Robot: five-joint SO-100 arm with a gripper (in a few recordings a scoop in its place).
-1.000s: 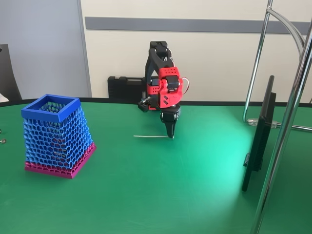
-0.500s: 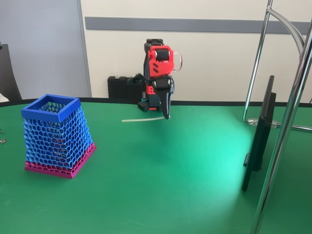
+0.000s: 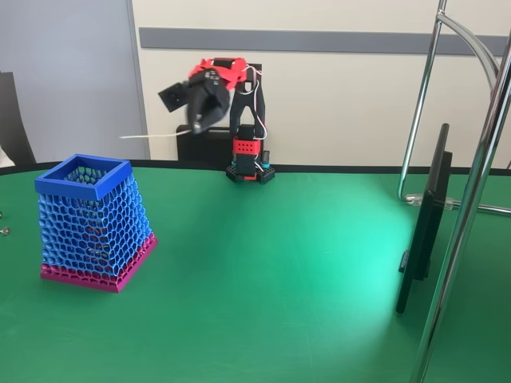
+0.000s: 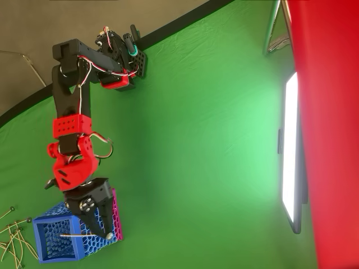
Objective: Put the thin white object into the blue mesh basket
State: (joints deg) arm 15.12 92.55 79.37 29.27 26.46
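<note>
In the fixed view the red and black arm [image 3: 239, 120] is raised high above the green worktop [image 3: 279, 271], and its jaws [image 3: 197, 120] are closed on the thin white object [image 3: 156, 136]. The stick is held at one end and points out to the left, almost level, well above the worktop. It hangs in the air above and behind the blue mesh basket [image 3: 94, 219], and does not touch it.

The basket stands upright at the left of the worktop, with its solid blue rim on top and its magenta-pink band at the bottom.

In the overhead view the jaws [image 4: 104, 227] are over the right side of the basket [image 4: 53, 241], and the stick [image 4: 73, 236] lies across the basket's opening. From this view I cannot tell its height above the rim. Some other thin sticks with small dark knobs [image 4: 12, 238] lie on the worktop at the left edge, just beside the basket.

A dark flat screen [image 3: 423, 223] stands on edge at the right of the worktop, beside shiny metal tubes [image 3: 467, 199].
</note>
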